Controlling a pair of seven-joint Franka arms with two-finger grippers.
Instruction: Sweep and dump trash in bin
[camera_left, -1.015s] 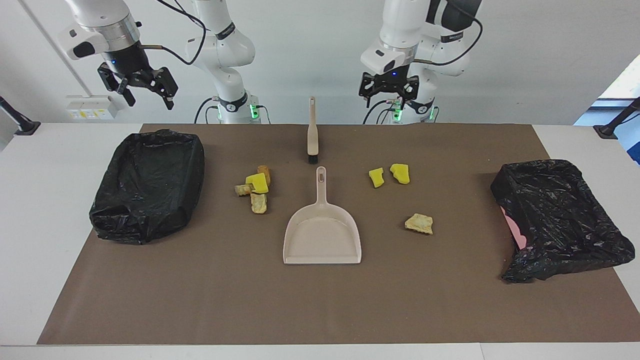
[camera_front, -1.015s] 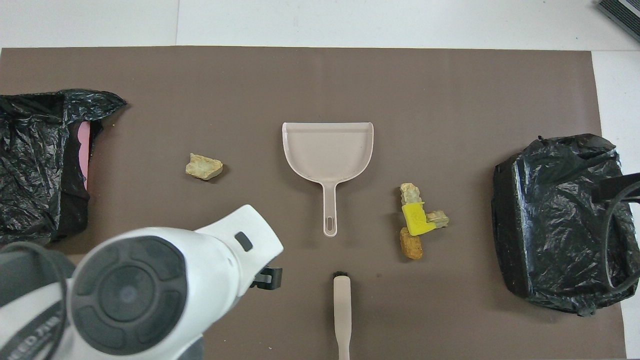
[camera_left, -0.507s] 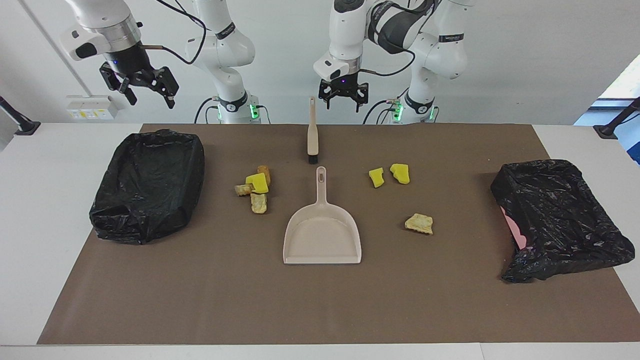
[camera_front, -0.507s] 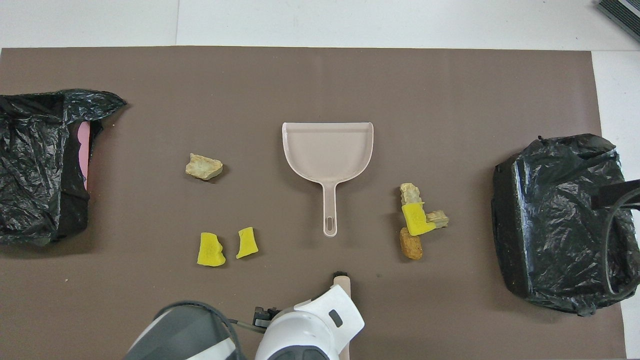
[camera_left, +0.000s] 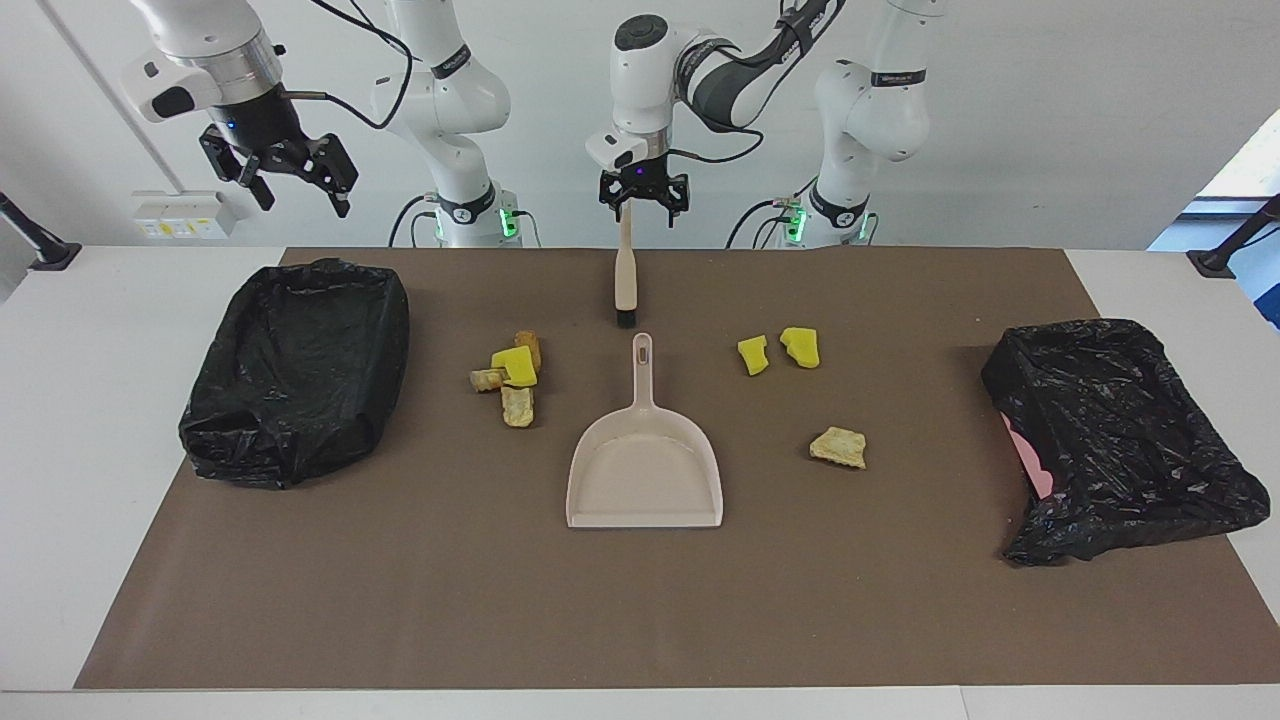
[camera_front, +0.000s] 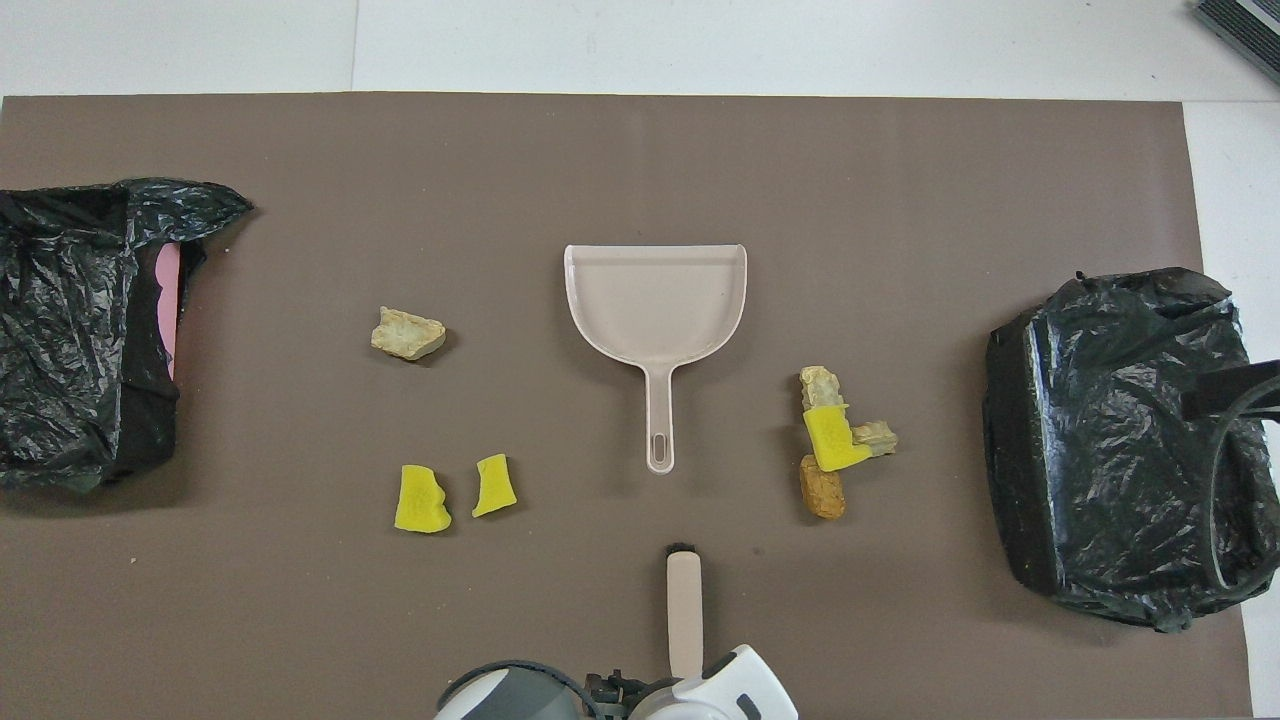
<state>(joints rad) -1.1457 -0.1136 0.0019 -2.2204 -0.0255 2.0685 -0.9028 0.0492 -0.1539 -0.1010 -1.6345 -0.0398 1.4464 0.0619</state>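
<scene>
A: Facing view check. Left gripper (camera_left: 644, 205) sits over the handle tip of the beige plastic hand brush (camera_left: 625, 268); fingers spread, nothing gripped. Right gripper (camera_left: 290, 177) waits above the black-bagged bin (camera_left: 298, 365), fingers apart, empty.

B: Trash location?

A: Four yellow sponge and tan crust chunks (camera_left: 512, 376) lie below the left fingers toward the right arm's end; two yellow sponge pieces (camera_left: 778, 351) and one tan crust (camera_left: 838, 446) toward the left arm's end. Beige plastic dustpan (camera_left: 645, 470) lies between them.

B: Hazards?

A: Closing near the handle tip likely lets the brush pivot or slip. Bristles lie clear of the dustpan handle. Brown surface (camera_front: 900, 200) past the dustpan offers sweeping room.
</scene>
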